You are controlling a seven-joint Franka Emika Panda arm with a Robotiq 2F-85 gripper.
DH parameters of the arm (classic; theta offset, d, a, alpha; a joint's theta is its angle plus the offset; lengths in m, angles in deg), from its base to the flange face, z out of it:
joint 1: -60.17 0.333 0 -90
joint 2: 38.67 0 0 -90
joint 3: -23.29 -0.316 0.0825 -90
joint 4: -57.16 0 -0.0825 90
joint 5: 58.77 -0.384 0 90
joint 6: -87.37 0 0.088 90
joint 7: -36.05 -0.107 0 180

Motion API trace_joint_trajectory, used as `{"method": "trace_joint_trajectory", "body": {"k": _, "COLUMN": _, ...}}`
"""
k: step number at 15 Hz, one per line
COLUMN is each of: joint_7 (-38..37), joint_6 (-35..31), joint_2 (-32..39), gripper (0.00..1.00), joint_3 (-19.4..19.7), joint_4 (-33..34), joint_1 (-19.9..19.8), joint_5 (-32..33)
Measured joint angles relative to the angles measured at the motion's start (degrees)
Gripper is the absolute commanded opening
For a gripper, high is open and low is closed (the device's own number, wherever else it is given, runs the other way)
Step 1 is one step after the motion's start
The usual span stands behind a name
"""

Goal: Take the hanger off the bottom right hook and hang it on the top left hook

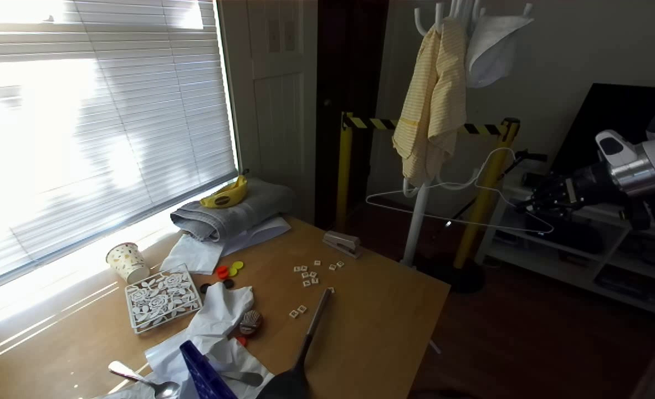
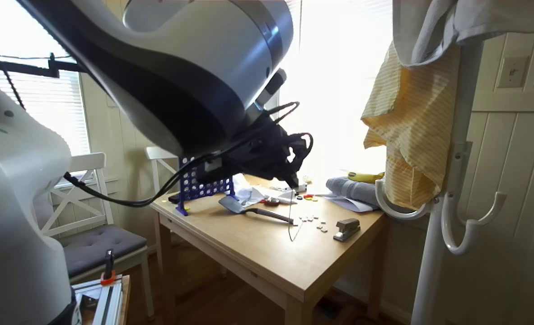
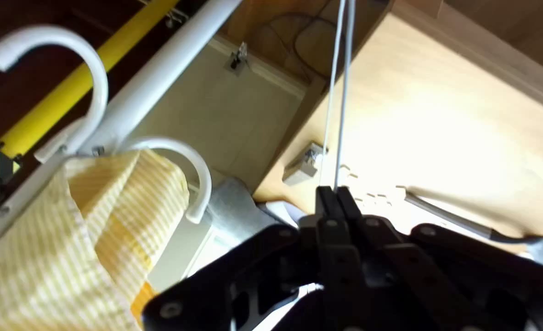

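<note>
As the lower hooks (image 3: 98,78), left in the wrist view, stand apart from the hanger (image 3: 343,92), upper right of centre, it seems already taken off; hanging it at the top left remains. Counted rightward: one yellow garment (image 3: 83,230) at lower left, three lower hooks (one partly hidden), one hanger, and below it one gripper (image 3: 334,189), its tips pressed together on the wire.

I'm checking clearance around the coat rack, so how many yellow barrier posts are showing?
2. In an exterior view, the left post shows left of the striped cloth, the right post right of it. Others may be hidden.
</note>
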Motion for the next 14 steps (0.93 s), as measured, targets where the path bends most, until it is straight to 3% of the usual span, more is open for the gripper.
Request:
{"method": "trace_joint_trajectory", "body": {"k": 8, "joint_7": -0.44, "joint_6": -0.96, "joint_2": -1.24, "gripper": 0.01, "joint_3": -0.51, "joint_4": 0.69, "joint_1": 1.53, "joint_5": -1.03}}
{"method": "trace_joint_trajectory", "body": {"k": 10, "joint_7": 0.44, "joint_6": -0.66, "joint_2": -1.24, "gripper": 0.01, "joint_3": -0.93, "joint_4": 0.47, "joint_1": 2.77, "joint_5": -5.18}}
{"method": "trace_joint_trajectory", "body": {"k": 11, "joint_7": 1.02, "joint_6": 0.26, "joint_2": -1.25, "gripper": 0.01, "joint_3": -1.66, "joint_4": 0.38, "joint_1": 4.84, "joint_5": -9.62}}
{"method": "trace_joint_trajectory", "body": {"k": 14, "joint_7": 1.06, "joint_6": 5.44, "joint_2": -1.41, "gripper": 0.01, "joint_3": -3.45, "joint_4": 1.85, "joint_1": 15.92, "joint_5": -24.28}}
